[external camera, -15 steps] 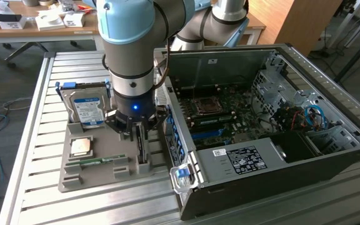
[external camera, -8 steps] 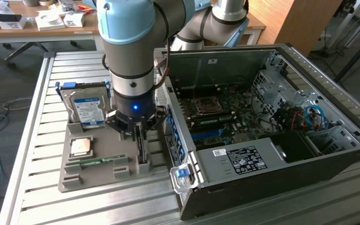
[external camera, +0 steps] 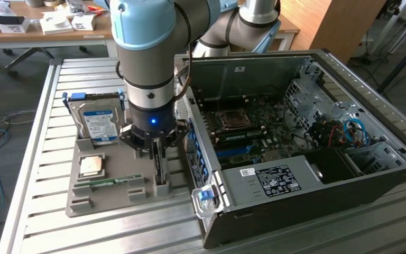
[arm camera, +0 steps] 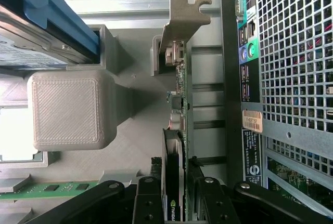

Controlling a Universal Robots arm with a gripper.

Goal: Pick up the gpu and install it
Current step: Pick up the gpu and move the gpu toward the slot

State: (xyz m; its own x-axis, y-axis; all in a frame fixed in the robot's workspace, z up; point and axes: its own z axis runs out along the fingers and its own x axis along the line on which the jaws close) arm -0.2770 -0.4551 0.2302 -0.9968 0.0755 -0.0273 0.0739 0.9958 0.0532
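The gripper (arm camera: 173,174) grips the upright gpu (arm camera: 179,73) between narrowly set fingers (arm camera: 148,200), apparently contacting both faces; the hard drive (external camera: 99,124) stands beside the gripper.

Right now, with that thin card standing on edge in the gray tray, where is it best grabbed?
By its upper long edge, coming straight down. The card stands upright in the tray, so its two flat faces are free to pinch; a metal bracket fills one end. The tool grips it that way.
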